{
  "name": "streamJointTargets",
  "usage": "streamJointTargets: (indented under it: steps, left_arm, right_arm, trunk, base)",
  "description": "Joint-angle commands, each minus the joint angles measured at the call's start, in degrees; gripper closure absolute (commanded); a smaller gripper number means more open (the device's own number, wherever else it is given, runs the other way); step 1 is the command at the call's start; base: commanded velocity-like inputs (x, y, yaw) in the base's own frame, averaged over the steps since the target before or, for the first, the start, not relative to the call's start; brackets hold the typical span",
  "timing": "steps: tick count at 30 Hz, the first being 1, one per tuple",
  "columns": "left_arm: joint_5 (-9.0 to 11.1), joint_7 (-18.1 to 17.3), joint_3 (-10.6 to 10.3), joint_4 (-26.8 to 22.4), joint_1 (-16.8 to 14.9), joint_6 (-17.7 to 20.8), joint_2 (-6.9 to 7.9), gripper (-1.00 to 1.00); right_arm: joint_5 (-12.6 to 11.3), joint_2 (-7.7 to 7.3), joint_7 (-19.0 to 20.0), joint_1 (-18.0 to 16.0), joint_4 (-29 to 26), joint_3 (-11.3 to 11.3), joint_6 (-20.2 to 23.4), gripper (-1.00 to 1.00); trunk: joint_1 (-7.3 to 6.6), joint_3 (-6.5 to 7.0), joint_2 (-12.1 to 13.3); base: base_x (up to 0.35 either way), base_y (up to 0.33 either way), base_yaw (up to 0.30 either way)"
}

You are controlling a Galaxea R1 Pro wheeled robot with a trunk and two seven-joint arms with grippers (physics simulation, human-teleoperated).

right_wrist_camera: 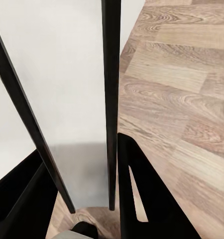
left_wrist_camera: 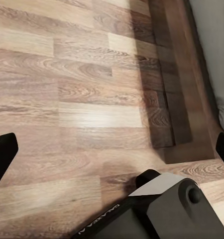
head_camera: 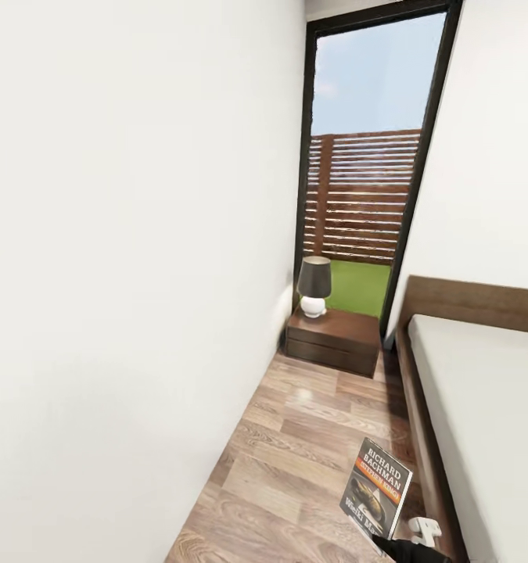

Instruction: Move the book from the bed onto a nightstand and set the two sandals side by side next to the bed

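The book [head_camera: 377,489], dark with an orange band and white "Richard Bachman" lettering, hangs tilted above the floor beside the bed [head_camera: 483,407]. My right gripper [head_camera: 411,549] is shut on its lower corner. The right wrist view looks at the book's thick white page edge [right_wrist_camera: 111,99], which runs between the black fingers [right_wrist_camera: 142,189]. The nightstand [head_camera: 334,338] stands ahead against the wall, under the tall window, with a dark-shaded lamp [head_camera: 314,285] on it. My left gripper [left_wrist_camera: 112,152] is open and empty over bare floor near the bed frame's corner [left_wrist_camera: 179,114]. The sandals are out of view.
A narrow strip of wood-plank floor [head_camera: 310,438] runs between the white wall [head_camera: 131,274] on the left and the bed's dark frame [head_camera: 420,422] on the right. It ends at the nightstand. Part of the robot's dark base [left_wrist_camera: 162,209] shows near the left gripper.
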Motion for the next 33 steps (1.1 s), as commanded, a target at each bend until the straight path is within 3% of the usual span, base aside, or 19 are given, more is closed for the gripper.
streamJointTargets:
  steps: [1, 19, 33]
  left_arm:
    - [-0.6, -0.2, 0.5, 0.0, 0.0, -0.3, 0.00, -1.00]
    - [-0.6, -0.2, 0.5, 0.0, 0.0, -0.3, -0.01, -1.00]
    - [-0.6, -0.2, 0.5, 0.0, 0.0, -0.3, -0.01, -1.00]
  right_arm:
    - [-0.7, -0.05, 0.1, -0.1, 0.0, 0.4, 0.4, 1.00]
    - [-0.7, -0.05, 0.1, -0.1, 0.0, 0.4, 0.4, 1.00]
    - [-0.7, -0.05, 0.1, -0.1, 0.0, 0.4, 0.3, 1.00]
  trunk:
    - [0.01, -0.09, -0.1]
    - [0.01, -0.09, -0.1]
    - [0.01, -0.09, -0.1]
  base:
    - [0.000, 0.000, -0.280]
    - [0.000, 0.000, -0.268]
    - [0.262, 0.000, -0.021]
